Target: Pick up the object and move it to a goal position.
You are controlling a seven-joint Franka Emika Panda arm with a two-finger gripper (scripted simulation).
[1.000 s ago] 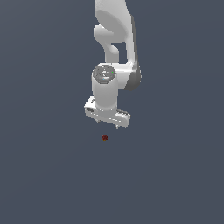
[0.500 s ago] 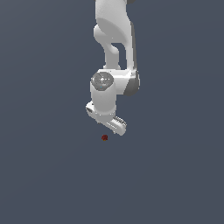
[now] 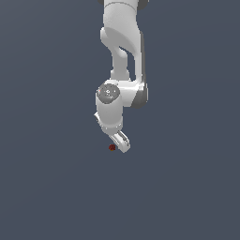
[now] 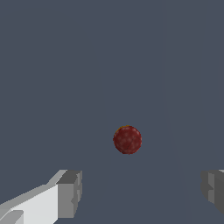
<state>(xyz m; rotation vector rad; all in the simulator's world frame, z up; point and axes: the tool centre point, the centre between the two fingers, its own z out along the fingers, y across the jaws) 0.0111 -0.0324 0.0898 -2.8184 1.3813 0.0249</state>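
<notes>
The task is at an early stage: the approach looks nearly complete, but nothing has been grasped or carried.

The object, a small dark red ball (image 3: pixel 112 147), lies on the plain grey desk (image 3: pixel 187 187), with nothing else near it. In the exterior view the end effector (image 3: pixel 123 143) is low over the desk, just to the exterior view's right of the ball and very near it; whether it touches the ball cannot be told from that view. The white arm (image 3: pixel 123 51) comes down from above, with its wrist tilted towards the ball.

The wrist view is clearer about the grip. The ball (image 4: pixel 127 139) shows whole and unobstructed, with bare desk (image 4: pixel 65 65) all round it. The two fingertips (image 4: pixel 69 193) stand wide apart at the edges of the picture, and neither pad touches the ball. So the end effector is open and holds nothing. The ball sits roughly between the two fingers' lines but ahead of the tips, not yet in the gap itself.

What is left, judging from this: bring the fingers the last bit forward and down so that the ball lies between the pads, close on it, lift it, and carry it to the goal. No goal marker shows in either view, so how far that carry is cannot be told.
</notes>
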